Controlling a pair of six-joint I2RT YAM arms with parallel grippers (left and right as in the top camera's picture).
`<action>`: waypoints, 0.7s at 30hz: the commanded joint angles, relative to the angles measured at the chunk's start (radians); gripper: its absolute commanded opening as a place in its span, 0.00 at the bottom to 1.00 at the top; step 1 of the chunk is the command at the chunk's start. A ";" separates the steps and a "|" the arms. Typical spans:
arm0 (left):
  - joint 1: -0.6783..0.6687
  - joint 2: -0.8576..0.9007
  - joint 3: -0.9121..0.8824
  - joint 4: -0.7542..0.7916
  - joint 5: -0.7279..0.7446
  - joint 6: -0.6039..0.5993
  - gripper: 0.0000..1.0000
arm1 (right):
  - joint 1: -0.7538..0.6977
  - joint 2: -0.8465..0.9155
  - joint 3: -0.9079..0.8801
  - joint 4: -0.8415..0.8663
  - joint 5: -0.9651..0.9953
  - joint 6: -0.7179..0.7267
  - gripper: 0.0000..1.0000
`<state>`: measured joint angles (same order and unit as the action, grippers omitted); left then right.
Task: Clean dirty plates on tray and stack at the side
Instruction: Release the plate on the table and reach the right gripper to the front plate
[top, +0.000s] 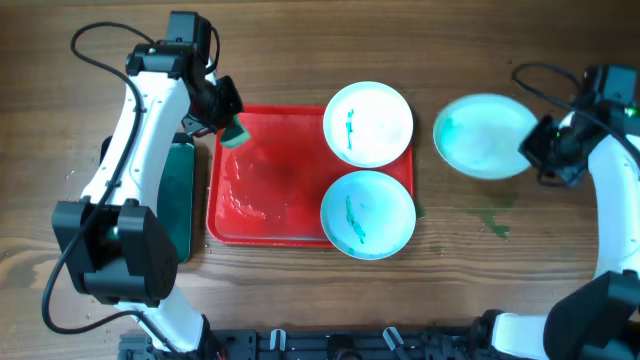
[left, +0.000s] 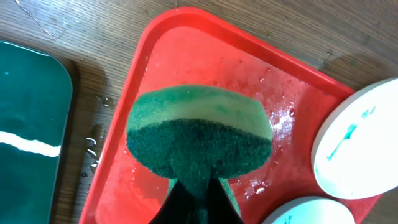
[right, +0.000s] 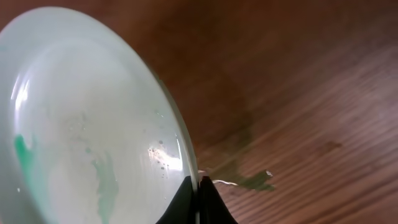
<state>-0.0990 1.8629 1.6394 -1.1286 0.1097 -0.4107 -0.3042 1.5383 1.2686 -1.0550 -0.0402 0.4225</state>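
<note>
The red tray (top: 262, 195) lies mid-table; its wet floor also shows in the left wrist view (left: 199, 62). A white plate (top: 368, 123) with a teal smear sits on its far right corner, and a mint-blue plate (top: 367, 213) with a smear on its near right corner. My left gripper (top: 232, 128) is shut on a green sponge (left: 199, 134) above the tray's far left corner. My right gripper (top: 540, 150) is shut on the rim of a second mint-blue plate (top: 485, 135), right of the tray; the plate (right: 81, 124) is tilted over the wood, with faint green smears.
A black tray with green inside (top: 180, 195) lies left of the red tray. A greenish wet patch (top: 490, 215) marks the wood right of the near plate; it also shows in the right wrist view (right: 249, 177).
</note>
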 joint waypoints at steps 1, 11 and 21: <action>-0.004 -0.017 0.008 0.017 -0.026 -0.017 0.04 | -0.029 -0.016 -0.127 0.072 0.019 0.032 0.04; -0.004 -0.017 0.008 0.019 -0.026 -0.017 0.04 | -0.030 -0.006 -0.320 0.253 0.061 0.041 0.39; -0.004 -0.017 0.008 0.019 -0.025 -0.044 0.04 | 0.120 -0.127 -0.081 0.108 -0.361 -0.264 0.38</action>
<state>-0.0990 1.8629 1.6394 -1.1133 0.0971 -0.4171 -0.2771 1.4776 1.1492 -0.9287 -0.2291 0.2817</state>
